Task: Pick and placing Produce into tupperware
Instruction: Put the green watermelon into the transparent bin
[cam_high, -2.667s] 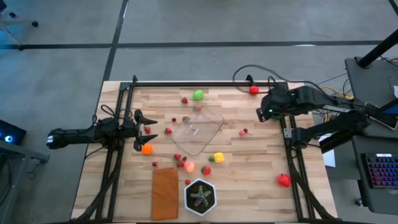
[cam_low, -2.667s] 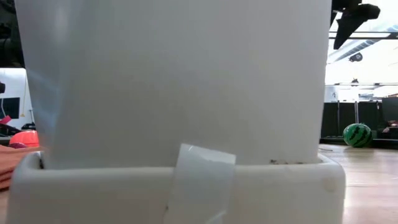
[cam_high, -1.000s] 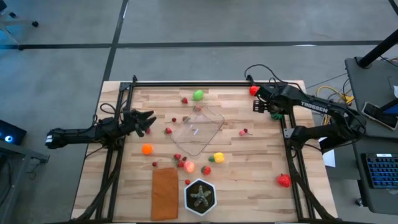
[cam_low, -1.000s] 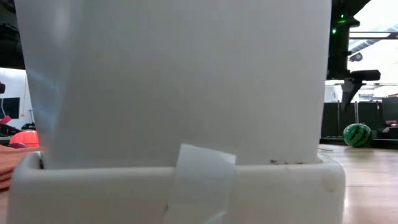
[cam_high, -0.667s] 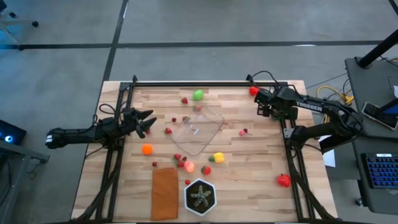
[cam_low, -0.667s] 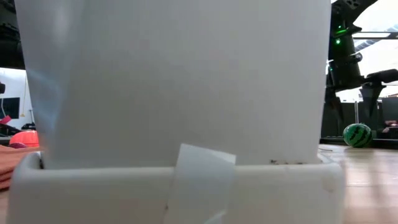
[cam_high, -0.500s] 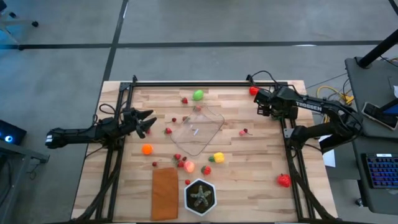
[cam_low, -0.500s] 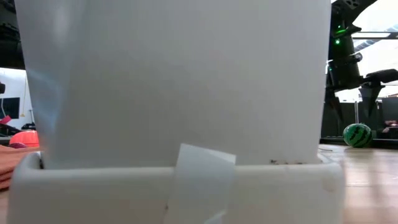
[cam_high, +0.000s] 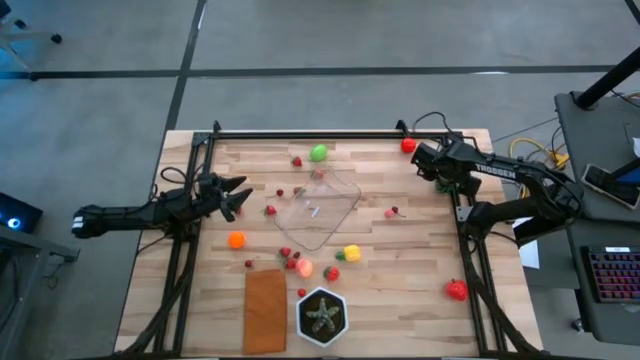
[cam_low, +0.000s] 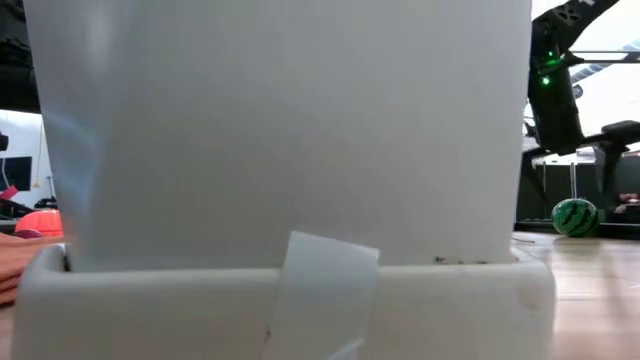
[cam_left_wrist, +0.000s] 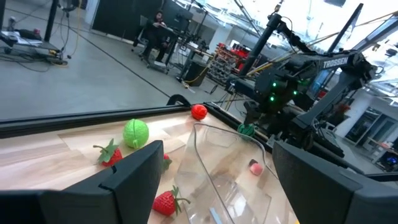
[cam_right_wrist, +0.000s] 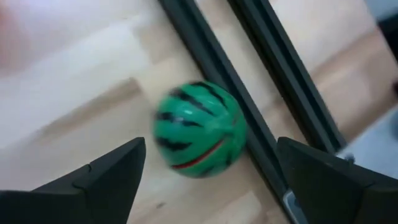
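Watermelon (cam_right_wrist: 198, 129) shows between right gripper's (cam_right_wrist: 208, 163) spread fingers, overhead mostly hidden.

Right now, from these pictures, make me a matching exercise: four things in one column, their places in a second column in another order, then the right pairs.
Things:
1. striped watermelon
2. green ball fruit
3. clear container
4. potted plant

Places:
A. middle of the table
B. near edge, beside the orange-brown mat
C. against the black rail, ahead of the right gripper
D. far side of the table, beyond the container

Pairs: 1-C, 2-D, 3-A, 4-B
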